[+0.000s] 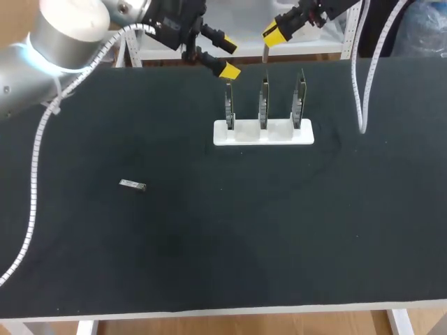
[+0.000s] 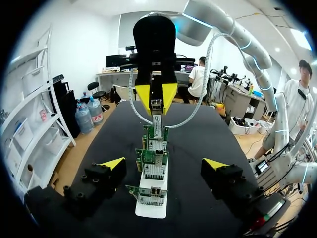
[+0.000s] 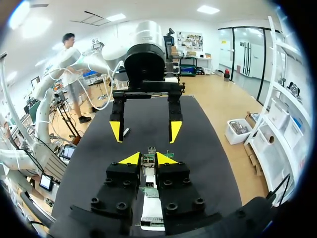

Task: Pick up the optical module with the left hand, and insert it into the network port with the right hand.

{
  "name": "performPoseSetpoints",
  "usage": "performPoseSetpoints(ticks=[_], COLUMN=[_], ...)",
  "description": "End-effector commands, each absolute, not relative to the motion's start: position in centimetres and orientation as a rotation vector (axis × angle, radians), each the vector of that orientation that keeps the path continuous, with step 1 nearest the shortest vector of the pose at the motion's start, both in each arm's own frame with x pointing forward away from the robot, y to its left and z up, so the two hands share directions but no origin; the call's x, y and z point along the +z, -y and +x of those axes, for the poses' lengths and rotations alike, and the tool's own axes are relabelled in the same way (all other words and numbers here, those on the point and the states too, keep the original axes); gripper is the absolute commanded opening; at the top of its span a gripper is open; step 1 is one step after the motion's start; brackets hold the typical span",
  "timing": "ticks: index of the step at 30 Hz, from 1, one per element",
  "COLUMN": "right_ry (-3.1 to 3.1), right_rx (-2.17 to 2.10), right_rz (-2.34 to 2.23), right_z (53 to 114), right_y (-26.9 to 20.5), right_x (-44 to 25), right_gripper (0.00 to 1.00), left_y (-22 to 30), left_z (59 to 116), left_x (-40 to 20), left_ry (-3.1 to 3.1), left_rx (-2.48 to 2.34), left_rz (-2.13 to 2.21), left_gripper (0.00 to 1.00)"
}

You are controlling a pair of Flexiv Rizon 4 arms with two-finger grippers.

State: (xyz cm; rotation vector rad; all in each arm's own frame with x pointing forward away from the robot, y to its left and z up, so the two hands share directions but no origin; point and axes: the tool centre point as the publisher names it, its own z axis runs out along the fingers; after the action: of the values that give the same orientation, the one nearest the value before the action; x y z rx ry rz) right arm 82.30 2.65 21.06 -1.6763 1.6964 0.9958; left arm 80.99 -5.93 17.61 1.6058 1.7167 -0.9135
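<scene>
Optical module (image 1: 265, 56) hangs from the right gripper (image 1: 272, 33) above the card rack (image 1: 263, 132), lined up for a port. A second module (image 1: 131, 185) lies on the mat at the left.

Left wrist: the left gripper (image 2: 163, 163) is spread wide and empty, standing clear. The right gripper's tips pinch the optical module.

Right wrist: its own tips are nearly together.

Upright green circuit cards (image 1: 263, 105) in a white base (image 1: 279, 135) block the far middle — left gripper (image 1: 228, 59) and right gripper (image 2: 156, 103) crowd above; black table cloth (image 1: 244, 230) lies open around the small silver optical module (image 1: 131, 185).
</scene>
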Motion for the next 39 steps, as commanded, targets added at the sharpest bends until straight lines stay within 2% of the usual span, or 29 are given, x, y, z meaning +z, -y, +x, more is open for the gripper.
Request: performPoseSetpoints(ticks=[1,39], right_ry=[-1.696,-1.699], right_rx=[0.991,0.979], right_rz=[-1.672,-1.661], right_z=[81.98,81.39], right_y=[-2.61,-2.0], right_x=[21.01,21.03], right_gripper=[0.0,0.0], left_y=[5.69,6.29], left_z=[80.63,80.48], left_x=[17.54,16.9], left_ry=[-1.726,-1.75], left_rx=[-0.911,-0.914], left_rz=[1.598,1.613], left_gripper=[1.0,1.0])
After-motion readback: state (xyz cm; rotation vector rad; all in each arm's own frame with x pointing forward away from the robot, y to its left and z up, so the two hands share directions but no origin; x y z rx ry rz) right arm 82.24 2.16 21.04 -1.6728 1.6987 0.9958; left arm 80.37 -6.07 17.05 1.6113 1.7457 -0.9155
